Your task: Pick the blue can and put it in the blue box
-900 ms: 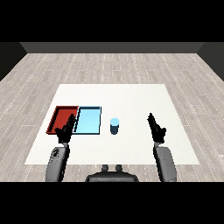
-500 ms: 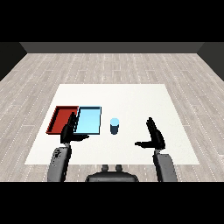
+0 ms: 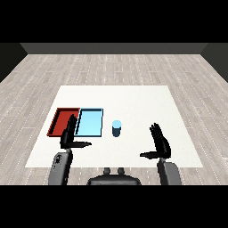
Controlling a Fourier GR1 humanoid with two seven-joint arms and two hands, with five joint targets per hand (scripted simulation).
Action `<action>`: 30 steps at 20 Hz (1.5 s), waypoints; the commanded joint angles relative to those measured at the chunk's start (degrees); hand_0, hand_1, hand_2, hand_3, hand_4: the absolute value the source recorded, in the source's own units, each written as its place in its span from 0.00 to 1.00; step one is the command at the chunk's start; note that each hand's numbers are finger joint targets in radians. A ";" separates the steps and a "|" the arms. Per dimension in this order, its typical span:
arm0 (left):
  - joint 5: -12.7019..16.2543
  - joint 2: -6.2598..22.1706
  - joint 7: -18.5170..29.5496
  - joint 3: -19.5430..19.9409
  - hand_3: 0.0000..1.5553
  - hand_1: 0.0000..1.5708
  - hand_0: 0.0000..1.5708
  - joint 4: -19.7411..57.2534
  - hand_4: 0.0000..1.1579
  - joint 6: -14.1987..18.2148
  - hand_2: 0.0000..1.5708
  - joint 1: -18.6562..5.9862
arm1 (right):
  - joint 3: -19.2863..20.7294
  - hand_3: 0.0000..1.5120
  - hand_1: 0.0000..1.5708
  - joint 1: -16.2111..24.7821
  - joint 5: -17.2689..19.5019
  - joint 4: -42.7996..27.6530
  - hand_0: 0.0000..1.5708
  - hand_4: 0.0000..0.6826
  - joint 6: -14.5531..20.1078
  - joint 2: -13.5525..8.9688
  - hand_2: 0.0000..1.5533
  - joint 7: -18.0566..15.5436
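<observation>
**Can stands free, both hands spread**

Your can [image 3: 116,128] stands upright on the table [image 3: 133,98], just right of the blue tray [image 3: 90,122] and apart from it. The red tray [image 3: 60,121] lies against the blue tray's far-left side. Neither hand holds anything: your right hand [image 3: 159,143] is spread wide, fingers straight up and thumb out toward the can, well short of it. Your left hand [image 3: 69,133] is spread too, hanging over the near edge where the two trays meet.

Watch the approach. The can is small and upright, so a sideways sweep with straight fingers could tip it or roll it off before you curl round it. Your left hand also sits close to the blue tray and could crowd the drop.

No brand, label or writing can be read on the can or trays.
</observation>
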State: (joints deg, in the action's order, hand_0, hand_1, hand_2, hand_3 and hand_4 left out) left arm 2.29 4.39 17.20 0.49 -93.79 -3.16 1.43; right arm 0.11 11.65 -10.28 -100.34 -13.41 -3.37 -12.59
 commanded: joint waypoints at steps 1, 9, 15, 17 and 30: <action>0.65 0.38 3.42 2.13 0.00 0.00 0.00 4.42 0.00 -1.27 0.00 -2.52 | 1.29 0.00 0.00 0.45 -1.18 1.41 0.00 0.00 -2.66 -0.72 0.00 -2.30; -0.29 -2.15 2.12 -0.12 0.00 0.00 0.00 0.24 0.00 0.26 0.00 0.25 | 1.86 0.00 0.00 -10.00 -2.73 6.03 0.00 0.00 3.38 1.88 0.00 7.76; 2.23 -0.59 -2.63 2.42 0.00 0.00 0.00 -3.74 0.00 -0.20 0.00 -0.61 | -2.45 0.00 0.00 -11.79 -3.34 9.48 0.00 0.00 7.89 3.33 0.00 5.96; -1.33 -3.66 2.47 -0.50 0.00 0.00 0.00 0.26 0.00 1.76 0.00 0.19 | -2.14 0.00 0.00 -13.50 -4.23 13.47 0.00 0.00 7.51 3.34 0.00 4.57; -0.36 -2.19 -1.28 0.21 0.00 0.00 0.00 -5.73 0.00 0.44 0.00 2.76 | -9.55 0.00 0.00 -23.04 -6.70 31.57 0.00 0.00 16.45 3.36 0.00 -4.88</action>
State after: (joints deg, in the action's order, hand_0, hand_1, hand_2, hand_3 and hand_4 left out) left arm 2.63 2.68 19.06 1.63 -96.76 -3.83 4.24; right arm -5.42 -8.82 -16.58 -74.22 -0.70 -0.08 -13.40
